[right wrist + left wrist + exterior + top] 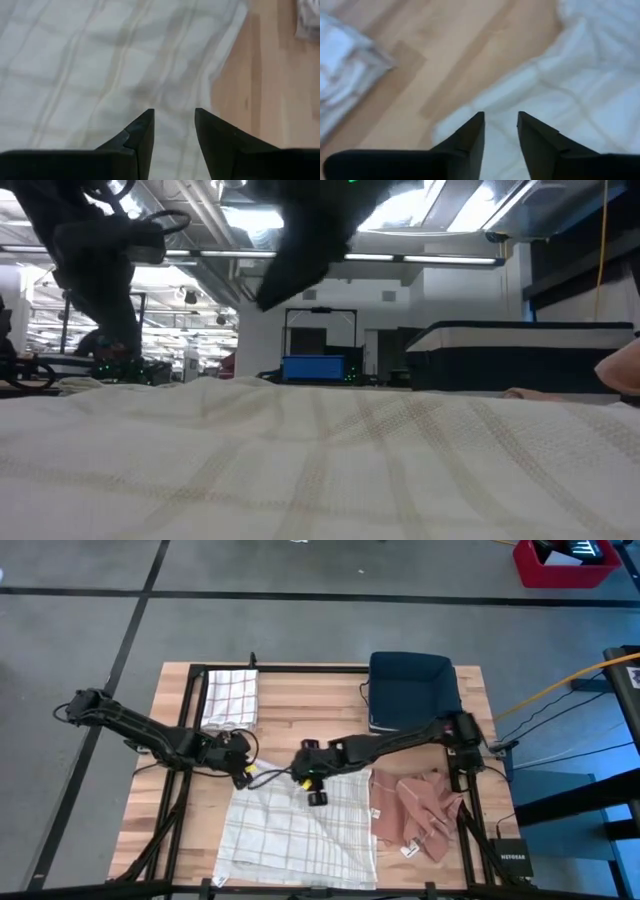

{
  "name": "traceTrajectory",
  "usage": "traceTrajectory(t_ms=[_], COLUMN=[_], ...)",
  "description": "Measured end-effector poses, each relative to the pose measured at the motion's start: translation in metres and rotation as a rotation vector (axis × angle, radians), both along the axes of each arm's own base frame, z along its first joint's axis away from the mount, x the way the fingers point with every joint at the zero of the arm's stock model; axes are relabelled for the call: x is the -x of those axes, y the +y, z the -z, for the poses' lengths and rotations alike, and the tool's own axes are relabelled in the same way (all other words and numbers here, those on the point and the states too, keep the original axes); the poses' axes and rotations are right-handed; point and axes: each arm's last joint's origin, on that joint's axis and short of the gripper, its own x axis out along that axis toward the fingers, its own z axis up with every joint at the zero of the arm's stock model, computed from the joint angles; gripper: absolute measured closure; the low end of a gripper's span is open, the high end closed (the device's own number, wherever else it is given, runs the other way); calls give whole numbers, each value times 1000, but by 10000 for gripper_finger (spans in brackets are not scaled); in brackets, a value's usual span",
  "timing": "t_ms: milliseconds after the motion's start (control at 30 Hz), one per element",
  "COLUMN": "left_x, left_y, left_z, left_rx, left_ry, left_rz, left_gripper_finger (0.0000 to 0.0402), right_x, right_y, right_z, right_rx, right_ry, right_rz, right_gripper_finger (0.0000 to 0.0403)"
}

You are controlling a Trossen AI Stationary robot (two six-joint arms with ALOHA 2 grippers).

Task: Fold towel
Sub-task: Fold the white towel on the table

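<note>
Claws hover released over the towel's (pixel 300 830) far edge: left claw (pixel 243 776) above its far-left corner, right claw (pixel 314 792) near the middle. The towel lies spread on the wooden surface (pixel 310 700), near side.

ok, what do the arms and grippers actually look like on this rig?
Both arms are dark, slim and jointed, with thin black cables trailing along them. Left gripper and right gripper each have two black wedge-shaped fingers tapering to points. Yellow-green accents show near both wrists in the high view.
</note>
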Motion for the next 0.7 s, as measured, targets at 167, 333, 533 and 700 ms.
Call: traceTrajectory(t_ms=[167, 333, 533, 700], left_x=[-9, -12, -8, 6], left_y=[-8, -15, -13, -10], left_z=[4, 25, 58, 74], left_rx=[55, 25, 29, 9], left_ry=[-51, 2, 110, 204], left_rz=[64, 107, 20, -64], left_gripper_finger=[241, 226, 234, 241], right_x=[41, 76, 101, 111], right_y=[13, 30, 22, 10], right_z=[2, 37, 78, 94], right_rx=[-29, -43, -19, 74], right_ry=[24, 71, 138, 150], right_rz=[13, 76, 222, 277], right_gripper_finger=[258, 258, 258, 258])
